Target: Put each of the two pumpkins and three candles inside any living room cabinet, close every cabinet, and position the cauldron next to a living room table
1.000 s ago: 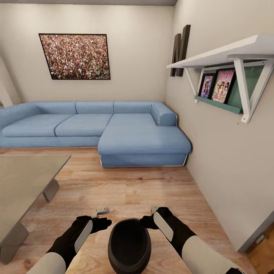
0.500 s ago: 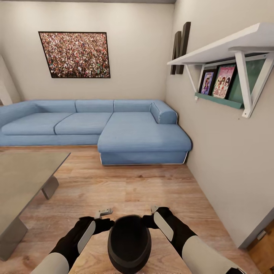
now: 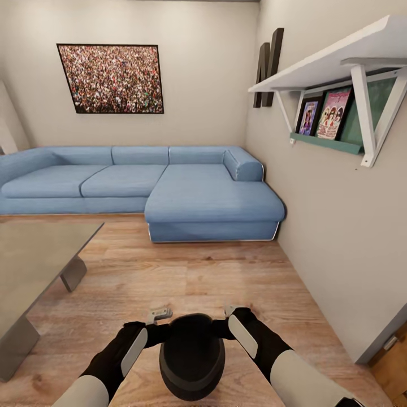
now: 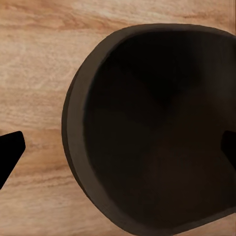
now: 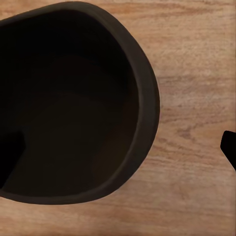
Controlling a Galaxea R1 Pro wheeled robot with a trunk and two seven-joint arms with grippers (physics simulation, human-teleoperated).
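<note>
Below, one cauldron (image 3: 192, 356) sits between two grippers, left (image 3: 161, 325) and right (image 3: 223, 322), both spread around its rim.

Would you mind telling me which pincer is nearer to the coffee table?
Left. The left pincer is at the cauldron's side facing the table; the right pincer is at its far side.

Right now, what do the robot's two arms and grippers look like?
Both arms have white upper segments and black forearms bearing a pale grey oval panel. The left gripper has light grey fingers; the right gripper shows a light grey tip. In the wrist views the fingertips appear plain black.
</note>
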